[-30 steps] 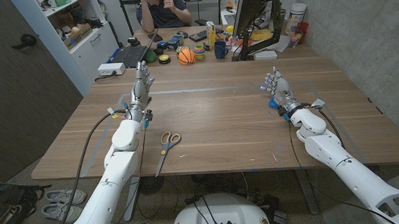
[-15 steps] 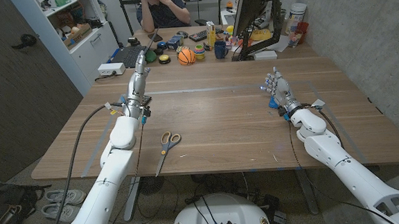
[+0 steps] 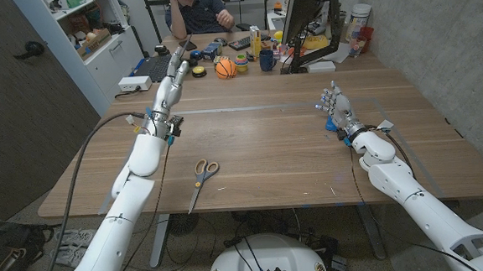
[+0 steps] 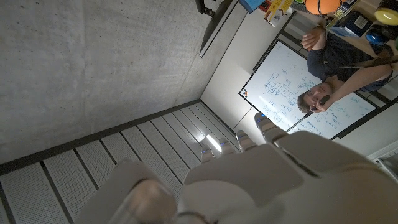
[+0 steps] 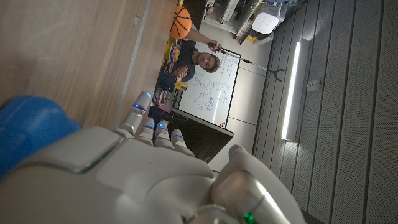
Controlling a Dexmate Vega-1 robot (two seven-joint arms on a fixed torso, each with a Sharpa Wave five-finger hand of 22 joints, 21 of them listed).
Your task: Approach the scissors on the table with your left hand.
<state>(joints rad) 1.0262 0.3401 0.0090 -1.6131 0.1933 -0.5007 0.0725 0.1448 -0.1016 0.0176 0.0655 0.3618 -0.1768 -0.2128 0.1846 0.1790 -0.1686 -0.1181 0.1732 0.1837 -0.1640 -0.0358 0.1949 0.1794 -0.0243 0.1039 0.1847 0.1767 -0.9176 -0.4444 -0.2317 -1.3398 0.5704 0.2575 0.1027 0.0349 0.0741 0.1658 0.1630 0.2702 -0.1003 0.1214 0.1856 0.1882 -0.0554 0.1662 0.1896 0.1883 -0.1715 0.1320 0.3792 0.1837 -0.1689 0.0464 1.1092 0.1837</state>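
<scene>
Fingers spread and empty, our left hand [image 3: 169,89] is raised above the wooden table [image 3: 268,151], well beyond the scissors [image 3: 203,172] lying near the front edge. Our right hand [image 3: 335,106] stands upright, fingers spread, empty.

Two glossy white rounded-shell arms, segmented, darker seams at joints. Left hand [image 3: 171,83] silver-grey metal fingers, black wrist block with a small teal-green part; thick black cable [image 3: 92,166] loops alongside the forearm. Right hand [image 3: 335,105] same grey fingers with blue-lit tips; thin black cable [image 3: 354,158] at wrist, green light near it.
</scene>
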